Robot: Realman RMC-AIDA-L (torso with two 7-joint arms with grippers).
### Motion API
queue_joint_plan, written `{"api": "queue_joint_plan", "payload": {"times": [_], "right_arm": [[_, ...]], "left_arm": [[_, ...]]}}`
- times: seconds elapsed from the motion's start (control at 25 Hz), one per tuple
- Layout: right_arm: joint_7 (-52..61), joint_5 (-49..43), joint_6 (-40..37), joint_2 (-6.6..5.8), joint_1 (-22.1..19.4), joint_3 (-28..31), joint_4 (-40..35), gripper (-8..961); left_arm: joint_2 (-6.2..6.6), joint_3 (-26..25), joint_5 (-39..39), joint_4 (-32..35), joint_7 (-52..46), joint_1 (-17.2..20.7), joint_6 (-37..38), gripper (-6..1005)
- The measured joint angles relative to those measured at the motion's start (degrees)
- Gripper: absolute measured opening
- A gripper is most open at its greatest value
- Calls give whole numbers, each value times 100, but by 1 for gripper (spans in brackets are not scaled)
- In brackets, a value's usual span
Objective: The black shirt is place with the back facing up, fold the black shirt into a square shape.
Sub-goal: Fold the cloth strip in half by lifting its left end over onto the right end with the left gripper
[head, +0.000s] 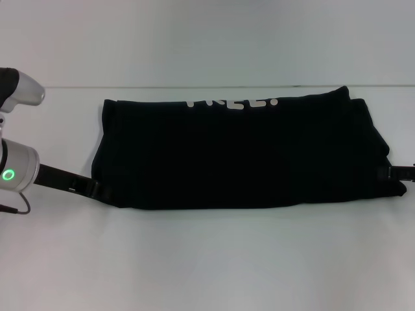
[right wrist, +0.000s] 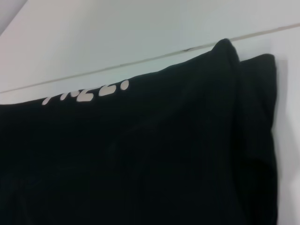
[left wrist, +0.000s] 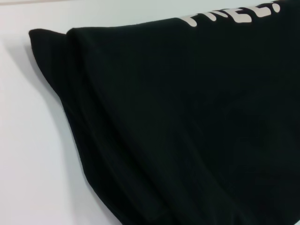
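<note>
Black shirt (head: 246, 155) folded; left gripper (head: 104, 191), right gripper (head: 389, 173) tips hidden, state unclear.

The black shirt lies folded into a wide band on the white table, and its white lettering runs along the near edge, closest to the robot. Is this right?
Not quite. The black shirt is folded into a wide band on the white table, but its white lettering runs along the far edge, away from the robot. The head view shows this.

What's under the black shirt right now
The black shirt lies folded in layers on the white table. Both grippers, left and right, reach its near corners; anything under the cloth is hidden.
</note>
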Motion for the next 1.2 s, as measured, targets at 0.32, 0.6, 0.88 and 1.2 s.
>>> {"api": "queue_joint_plan", "payload": {"times": [0.32, 0.6, 0.88, 1.2], "right_arm": [[67, 0, 90, 1, -46, -15, 1, 704], [20, 0, 42, 7, -54, -29, 1, 626], [2, 1, 57, 43, -51, -117, 1, 548], [-84, 10, 99, 74, -58, -80, 1, 196]], "left_arm": [[9, 0, 0, -24, 2, -23, -44, 19], [9, 4, 1, -27, 3, -34, -51, 30], [6, 0, 1, -39, 3, -3, -52, 40], [6, 0, 1, -102, 43, -2, -74, 53]]}}
